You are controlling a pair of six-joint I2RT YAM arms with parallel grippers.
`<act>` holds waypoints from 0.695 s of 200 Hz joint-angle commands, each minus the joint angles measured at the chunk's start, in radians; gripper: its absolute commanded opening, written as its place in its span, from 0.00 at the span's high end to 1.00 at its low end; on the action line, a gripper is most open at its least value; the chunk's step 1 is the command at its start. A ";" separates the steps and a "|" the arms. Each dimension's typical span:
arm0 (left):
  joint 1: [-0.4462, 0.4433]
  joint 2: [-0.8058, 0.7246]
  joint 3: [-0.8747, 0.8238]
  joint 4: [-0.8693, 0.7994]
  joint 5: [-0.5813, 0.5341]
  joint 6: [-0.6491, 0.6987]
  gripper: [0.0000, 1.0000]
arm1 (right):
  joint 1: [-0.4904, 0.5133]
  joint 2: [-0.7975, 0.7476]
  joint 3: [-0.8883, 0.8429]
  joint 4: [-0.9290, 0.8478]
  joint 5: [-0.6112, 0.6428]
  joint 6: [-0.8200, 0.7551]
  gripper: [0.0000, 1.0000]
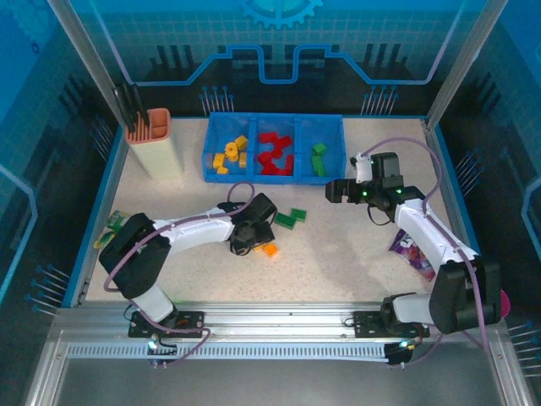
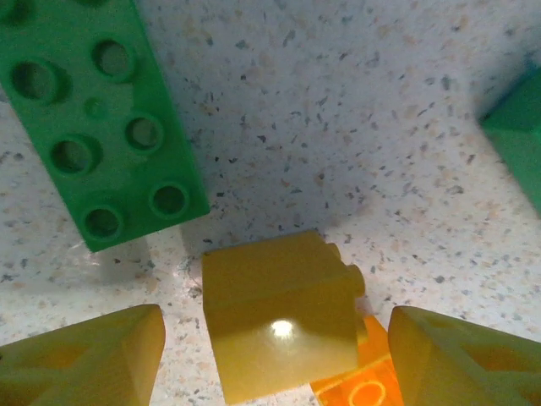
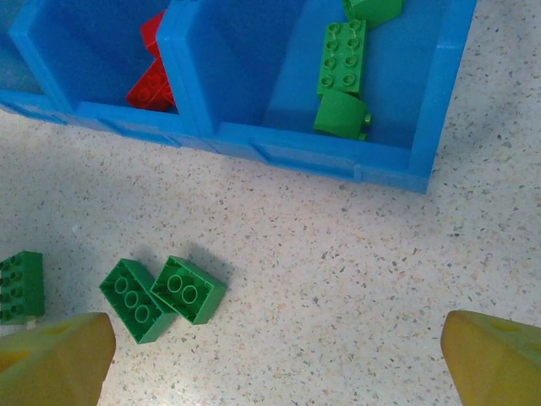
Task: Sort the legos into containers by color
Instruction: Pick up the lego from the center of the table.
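The left gripper (image 1: 247,239) hangs over a yellow brick (image 2: 279,313), its fingers (image 2: 84,359) spread clear of both sides. The brick looks light, rigid and glossy, so its 2 flat side walls seem the safest hold. Beyond it, loose green bricks (image 3: 188,289) lie on the table. The right gripper (image 3: 279,359) gapes empty before the tray (image 3: 338,161).

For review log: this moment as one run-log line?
left pincer: open, straddling yellow brick | right pincer: open, empty | green bricks: outside tray
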 commanded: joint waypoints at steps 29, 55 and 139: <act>-0.002 0.071 0.039 0.033 0.063 0.005 0.36 | 0.014 0.010 -0.003 0.018 0.009 -0.022 0.00; 0.002 0.051 0.031 0.022 0.066 0.005 0.49 | 0.014 0.009 -0.005 0.014 0.015 -0.023 0.00; 0.189 -0.139 0.240 -0.197 -0.084 0.329 0.60 | 0.025 0.034 -0.006 0.027 0.016 -0.015 0.00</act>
